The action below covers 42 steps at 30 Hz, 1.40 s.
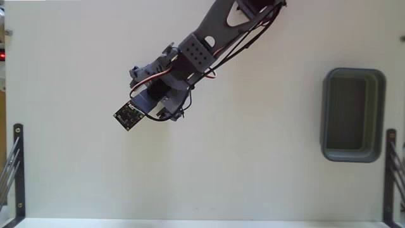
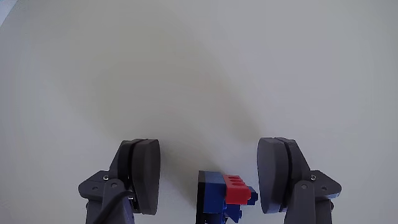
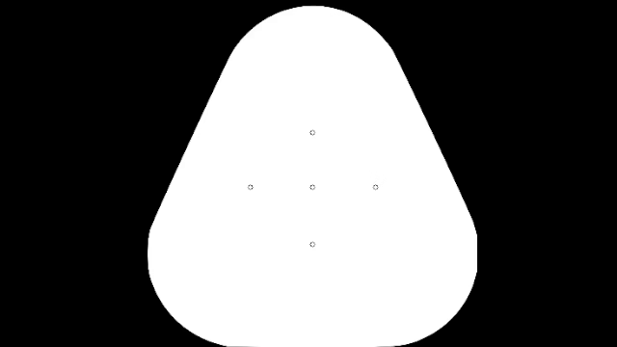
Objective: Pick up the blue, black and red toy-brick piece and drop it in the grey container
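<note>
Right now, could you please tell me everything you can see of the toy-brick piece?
The toy-brick piece shows only in the wrist view, at the bottom edge, which cuts off its lower part. It is a small cluster of glossy plastic bricks: blue body, a red studded brick on the right, a black part on the left. It sits between the fingers of the open gripper, nearer the right finger; whether it touches that finger is unclear. In the fixed view the arm hides it.

Toy-brick piece [image 2: 222, 194]: lower part cut off by the wrist view's bottom edge, between the claw's fingers; hidden under the arm in the fixed view.
Gripper [image 2: 211, 177]: finger bases cut off below; fingertips hidden in the fixed view.
Arm [image 1: 218, 35]: upper end cut off at the top edge.
</note>
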Available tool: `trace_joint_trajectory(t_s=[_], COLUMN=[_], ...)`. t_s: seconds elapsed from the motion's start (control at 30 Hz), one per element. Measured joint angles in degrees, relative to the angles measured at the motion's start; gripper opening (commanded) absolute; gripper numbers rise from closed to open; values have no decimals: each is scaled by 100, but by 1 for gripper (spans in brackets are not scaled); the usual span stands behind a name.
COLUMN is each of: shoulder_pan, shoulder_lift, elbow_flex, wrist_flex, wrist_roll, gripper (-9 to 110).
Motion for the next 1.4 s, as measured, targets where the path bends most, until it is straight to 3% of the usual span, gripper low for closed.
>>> trace_joint_trajectory(t_s=[1.4], shoulder_pan=[0], shoulder_lift=[0], elbow_flex=[0], wrist_flex=[0], wrist_roll=[0], gripper=[82])
